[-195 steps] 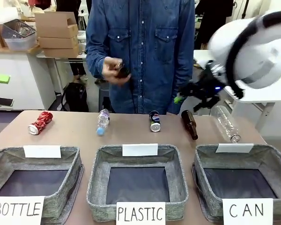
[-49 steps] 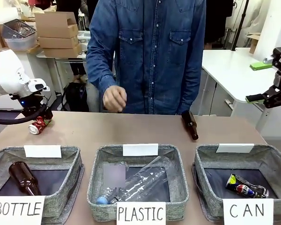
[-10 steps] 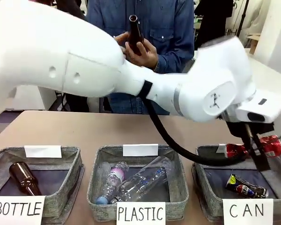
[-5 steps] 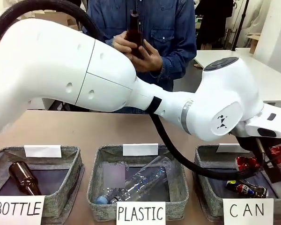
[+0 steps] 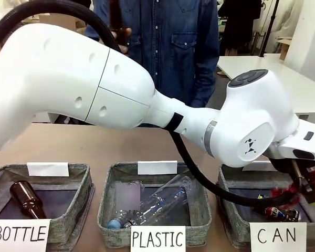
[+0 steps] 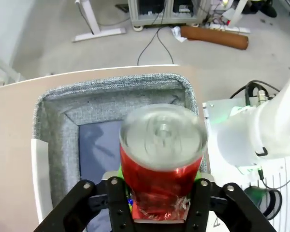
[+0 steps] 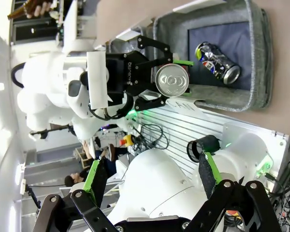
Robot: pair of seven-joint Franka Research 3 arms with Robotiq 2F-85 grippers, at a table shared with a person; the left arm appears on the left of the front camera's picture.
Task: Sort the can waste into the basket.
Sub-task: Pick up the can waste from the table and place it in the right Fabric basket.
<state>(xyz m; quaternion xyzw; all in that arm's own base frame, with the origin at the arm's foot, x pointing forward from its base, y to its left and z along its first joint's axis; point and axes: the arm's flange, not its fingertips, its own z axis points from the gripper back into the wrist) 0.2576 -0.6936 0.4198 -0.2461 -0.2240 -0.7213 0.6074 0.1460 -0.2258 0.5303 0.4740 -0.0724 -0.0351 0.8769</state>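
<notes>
My left arm reaches across to the grey CAN basket [image 5: 232, 207] at the right. My left gripper [image 5: 304, 191] hangs over it with the jaws spread. The red can [image 5: 290, 189] is a red blur between the fingers, loose, just above the basket floor. In the left wrist view the red can [image 6: 159, 159] stands between the wide fingers over the basket [image 6: 111, 87]. The dark Pepsi can [image 5: 281, 213] lies inside. From the right wrist view I see the basket [image 7: 261, 58], the Pepsi can [image 7: 216, 60] and the red can [image 7: 171, 79]. My right gripper [image 7: 152, 164] is open and holds nothing.
The PLASTIC basket [image 5: 107, 210] holds clear bottles, and the BOTTLE basket [image 5: 76, 202] holds a brown bottle [image 5: 26, 199]. Across the table a person holds up a brown bottle [image 5: 114, 16]. My left arm's white body spans most of the front view.
My left gripper sank toward the CAN basket and opened, and the red can came loose between its fingers. The person's hand with the brown bottle moved left.
</notes>
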